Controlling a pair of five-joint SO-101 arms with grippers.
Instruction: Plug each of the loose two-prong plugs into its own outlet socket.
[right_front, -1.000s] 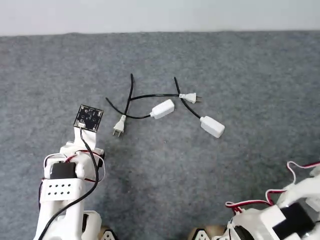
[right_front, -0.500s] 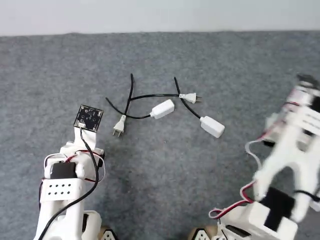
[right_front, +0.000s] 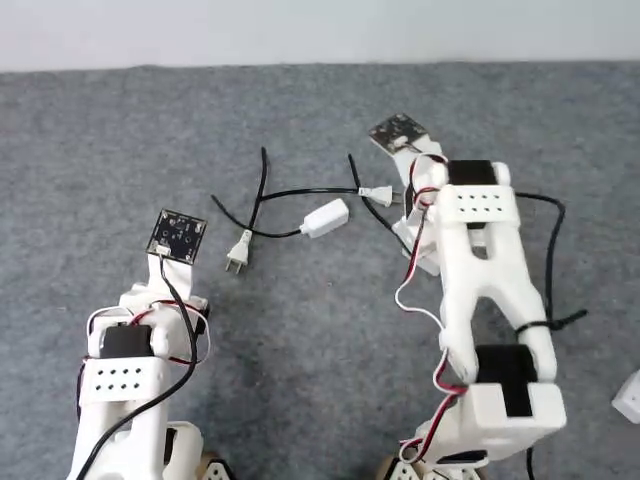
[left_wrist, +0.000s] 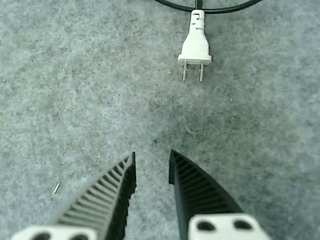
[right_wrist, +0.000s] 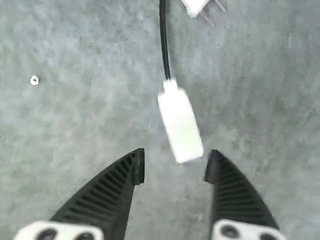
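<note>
Grey carpet (right_front: 330, 330) | left jaws slightly apart | right jaws spread near socket (right_wrist: 180, 122)

Left arm (right_front: 125, 375): base at near edge of table (right_front: 320, 400), toward left corner. Folded short, upper link upright over base. Left wrist camera board (right_front: 178, 236) points toward far edge.
Left gripper (left_wrist: 151, 159): black ribbed fingers (left_wrist: 117, 187) parted by narrow gap, nothing between, tips angled down at table.
Right arm (right_front: 485, 290): base at near edge, right of centre. Stretched long toward far edge, white links nearly in line. Right wrist camera board (right_front: 398, 131) leads.
Right gripper (right_wrist: 175, 159): fingers spread wide, nothing clamped, tips angled down.
</note>
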